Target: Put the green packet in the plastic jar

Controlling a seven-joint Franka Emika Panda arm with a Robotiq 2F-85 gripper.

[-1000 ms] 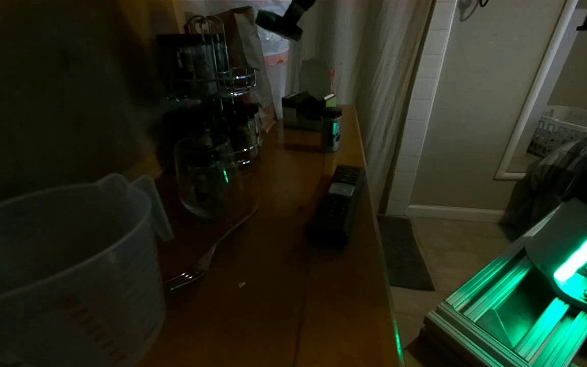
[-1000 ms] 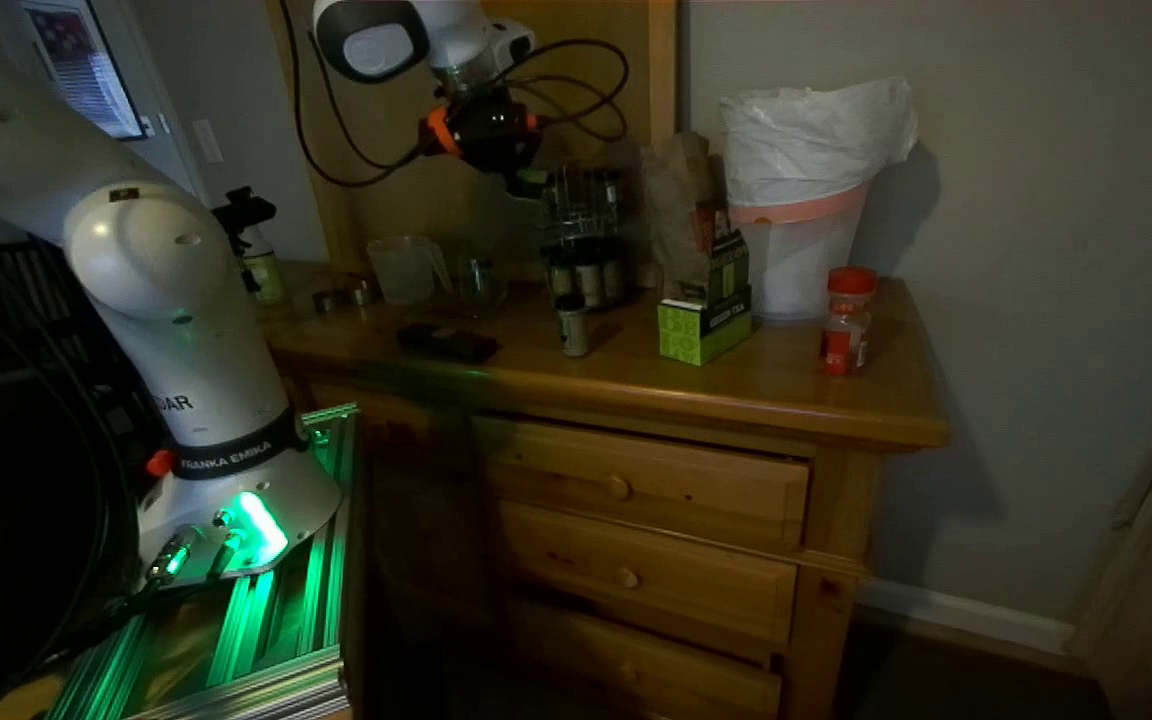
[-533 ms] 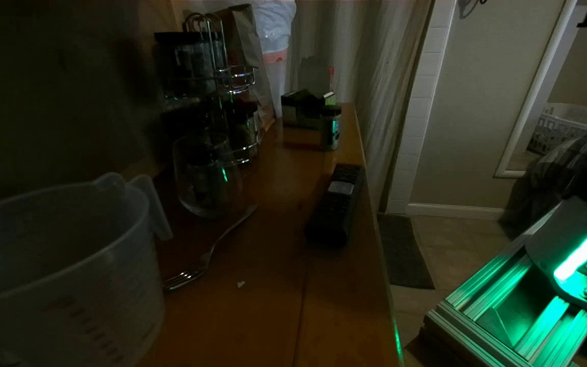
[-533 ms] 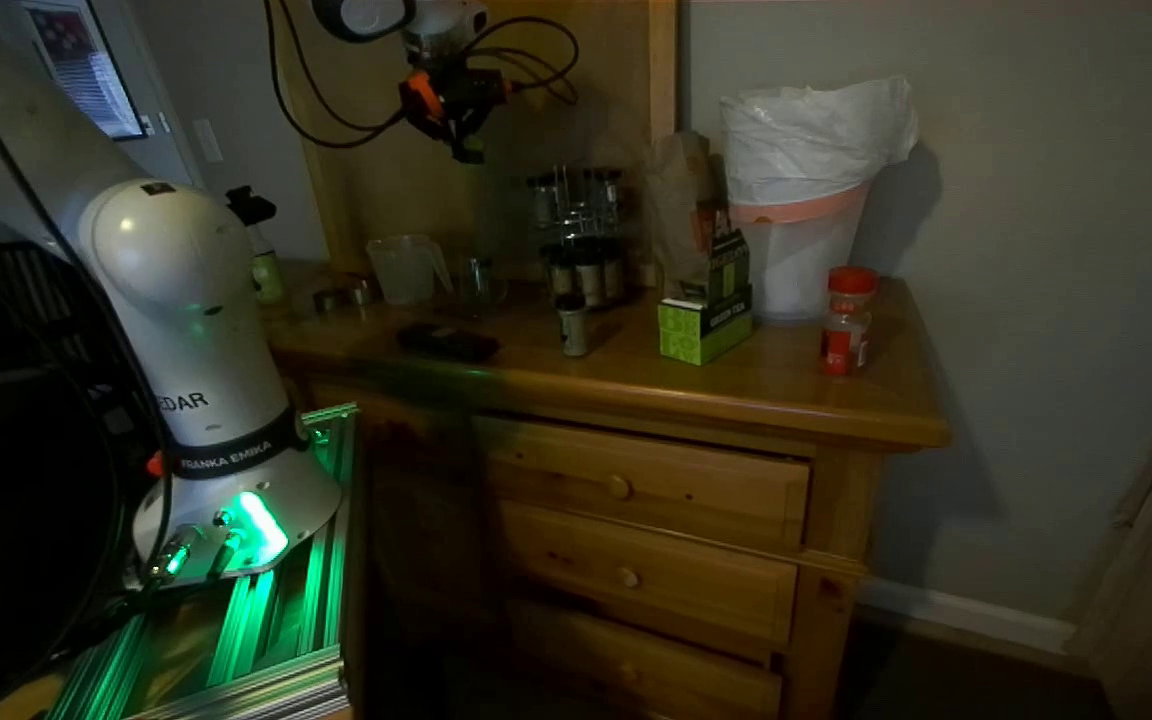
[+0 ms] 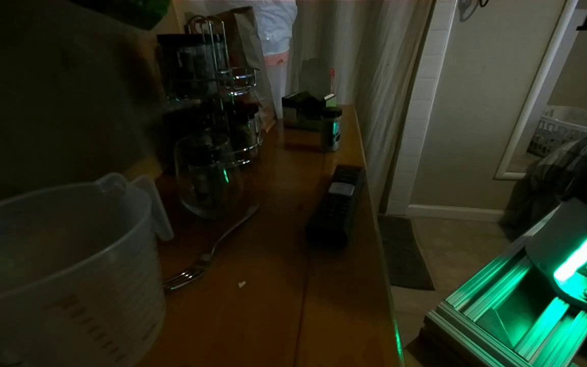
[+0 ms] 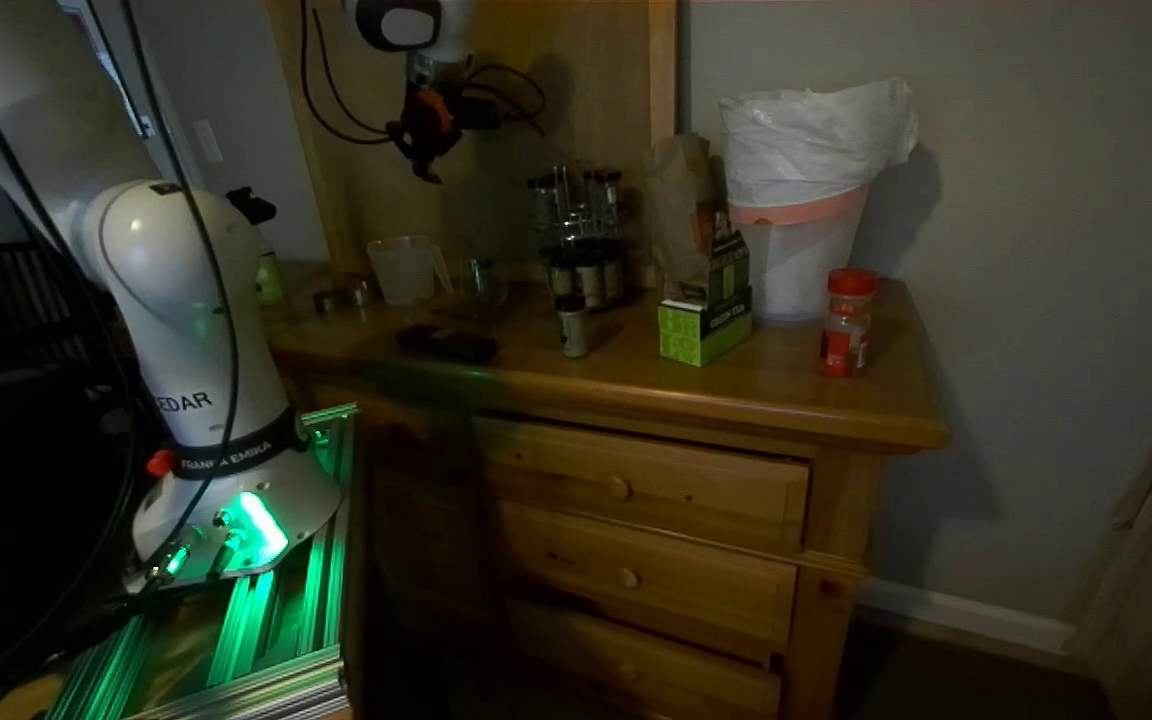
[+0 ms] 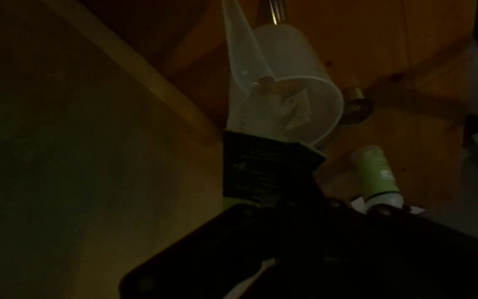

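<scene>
in the end effector (image 6: 423,163), the green packet (image 7: 257,168) hangs clamped.

Single arm (image 6: 176,340); base (image 6: 296,490) seen in both exterior views, base light (image 6: 262,525) glowing green. Shoulder (image 6: 146,235) sits above the base; upper link (image 6: 56,110) slopes up away from the base and out of frame, so mid-arm is cropped. Wrist (image 6: 451,35) shows high above the base, well apart from it. The gripper (image 6: 424,170) hangs in midair, aimed downward, also well above the base. In wrist view the jaws are dark, outlines hard to read, but closed on the green packet (image 7: 255,166).
</scene>
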